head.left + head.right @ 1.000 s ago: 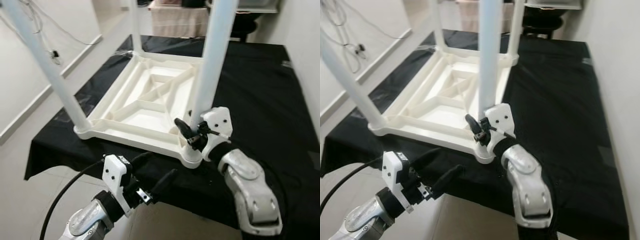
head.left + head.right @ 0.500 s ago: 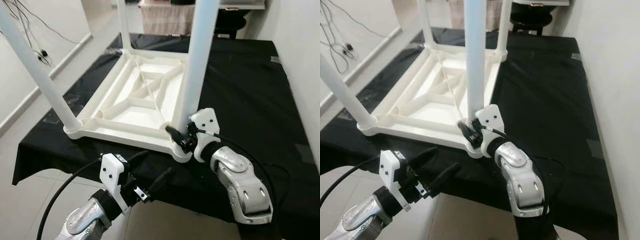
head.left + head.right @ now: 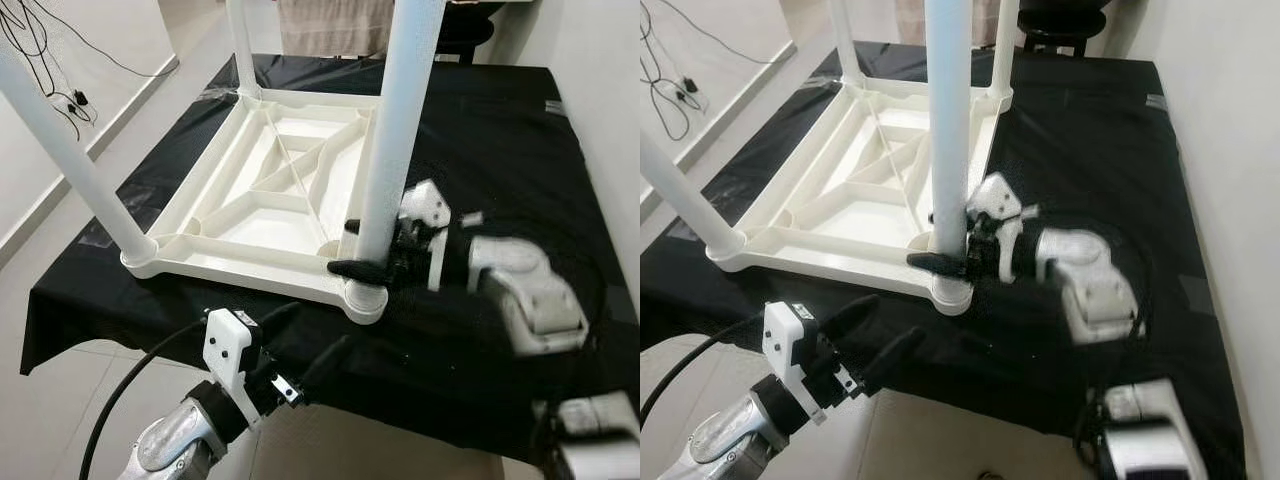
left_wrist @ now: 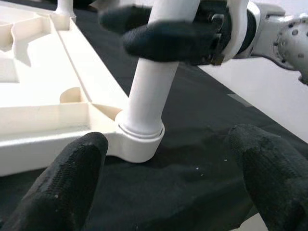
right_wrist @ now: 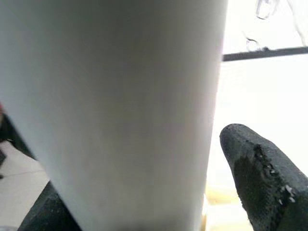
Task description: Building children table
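Looking down from the head, the white kids' table point(image 3: 270, 200) sits upside down on the black cloth point(image 3: 500, 130), and the right gripper point(image 3: 362, 248) has swung round sideways since a second ago, fingers now straddling the near leg point(image 3: 395, 140) low down. Left gripper point(image 3: 872, 338) hangs open off the table edge. Left wrist: black fingers point(image 4: 168, 41) hugging that leg above its socket point(image 4: 139, 144). Right wrist: leg between the fingertips point(image 5: 260, 178), can't tell if clamped.

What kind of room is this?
Probably a room in a home: a tiled floor, loose cables by the wall, and an upturned white children's table on a black-covered surface.
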`<state>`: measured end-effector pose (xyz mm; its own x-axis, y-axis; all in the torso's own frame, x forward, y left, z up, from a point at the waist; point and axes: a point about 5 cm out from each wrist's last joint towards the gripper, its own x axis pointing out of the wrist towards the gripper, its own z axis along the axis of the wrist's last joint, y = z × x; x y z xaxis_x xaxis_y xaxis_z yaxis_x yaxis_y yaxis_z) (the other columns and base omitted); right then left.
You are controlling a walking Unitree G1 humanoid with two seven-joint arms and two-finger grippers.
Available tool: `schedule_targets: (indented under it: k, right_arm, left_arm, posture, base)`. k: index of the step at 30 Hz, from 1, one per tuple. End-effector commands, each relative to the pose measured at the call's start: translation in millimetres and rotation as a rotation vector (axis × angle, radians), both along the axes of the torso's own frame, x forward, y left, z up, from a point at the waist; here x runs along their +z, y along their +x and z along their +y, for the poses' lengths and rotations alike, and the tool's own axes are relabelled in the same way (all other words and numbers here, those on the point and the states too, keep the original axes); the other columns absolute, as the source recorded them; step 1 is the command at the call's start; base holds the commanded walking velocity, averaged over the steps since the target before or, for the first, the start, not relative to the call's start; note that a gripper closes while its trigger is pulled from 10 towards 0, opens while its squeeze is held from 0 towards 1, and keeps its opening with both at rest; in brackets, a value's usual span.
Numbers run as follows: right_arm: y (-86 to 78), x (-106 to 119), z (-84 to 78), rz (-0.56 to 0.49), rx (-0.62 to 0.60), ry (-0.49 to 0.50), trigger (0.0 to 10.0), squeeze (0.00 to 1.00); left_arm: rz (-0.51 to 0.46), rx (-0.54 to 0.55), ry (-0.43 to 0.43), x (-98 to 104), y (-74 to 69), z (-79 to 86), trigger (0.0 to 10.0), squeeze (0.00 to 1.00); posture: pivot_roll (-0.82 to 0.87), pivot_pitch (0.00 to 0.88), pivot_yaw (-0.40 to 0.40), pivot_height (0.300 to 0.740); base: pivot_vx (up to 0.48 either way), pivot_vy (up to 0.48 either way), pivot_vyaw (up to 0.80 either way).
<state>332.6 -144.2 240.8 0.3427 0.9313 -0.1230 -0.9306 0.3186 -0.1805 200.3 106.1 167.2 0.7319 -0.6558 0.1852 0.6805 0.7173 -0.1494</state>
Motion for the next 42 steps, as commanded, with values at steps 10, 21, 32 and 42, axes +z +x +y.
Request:
schedule_targets:
  k: [10,21,32,42]
  right_arm:
    - [14.7,-18.1,-5.8,0.132,0.121,-0.025,0.0,0.00]
    - [-4.2,-36.9,-23.0,0.079,-0.203,0.021,0.0,0.00]
    - [-55.7,-87.8,18.2,0.174,-0.845,0.019,0.0,0.00]
    - [-44.6,-76.9,41.7,0.171,-0.757,0.051,10.0,1.00]
  left_arm:
    - [0.013,0.000,0.011,-2.7,-5.8,-2.2,10.0,0.00]
    - [0.013,-0.004,0.005,-1.0,-6.4,-1.7,10.0,0.00]
    - [0.014,-0.007,0.017,-1.5,-1.3,4.9,10.0,0.00]
    - [0.007,0.004,0.018,-2.1,2.2,4.1,10.0,0.00]
  posture:
    - [0.03,0.175,0.011,0.740]
    - [0.01,0.199,0.006,0.740]
    - [0.00,0.193,0.042,0.740]
    - [0.00,0.178,0.026,0.740]
  base:
    - [0.000,0.000,0.00]
    - [0.000,0.000,0.00]
    - [0.000,0.000,0.00]
    - [0.000,0.000,0.00]
